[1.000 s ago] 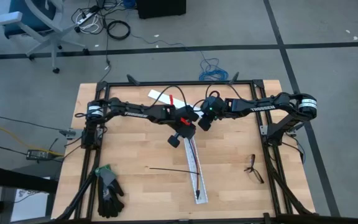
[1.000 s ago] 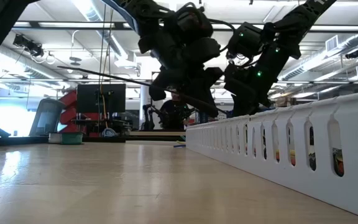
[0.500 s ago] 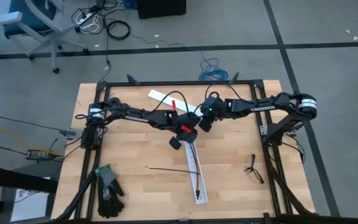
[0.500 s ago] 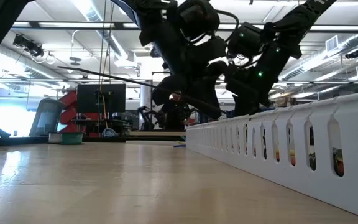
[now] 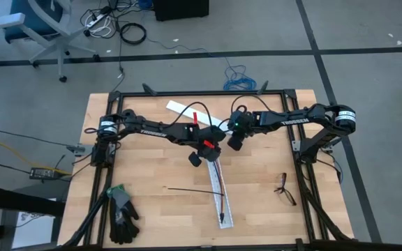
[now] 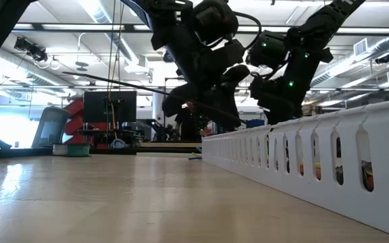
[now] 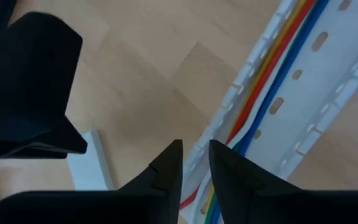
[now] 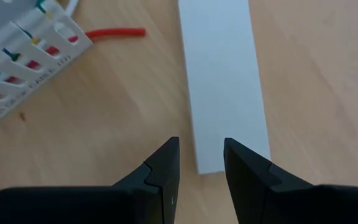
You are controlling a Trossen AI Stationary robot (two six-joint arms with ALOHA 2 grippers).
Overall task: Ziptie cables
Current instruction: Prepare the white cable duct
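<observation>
Hovering: left pincer (image 7: 195,163) slightly parted above cables (image 7: 272,81) in slotted duct (image 7: 328,93).

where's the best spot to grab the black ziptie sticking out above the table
Take the ziptie near its free end, away from the white slotted strip, coming straight down with jaws across it: it sticks out in the air above the table.

Looked like a robotics lab. Showed a bare grey concrete floor (image 5: 368,42) strewn with loose black cables (image 5: 131,32), plus exposed ceiling ducts (image 6: 363,57).
</observation>
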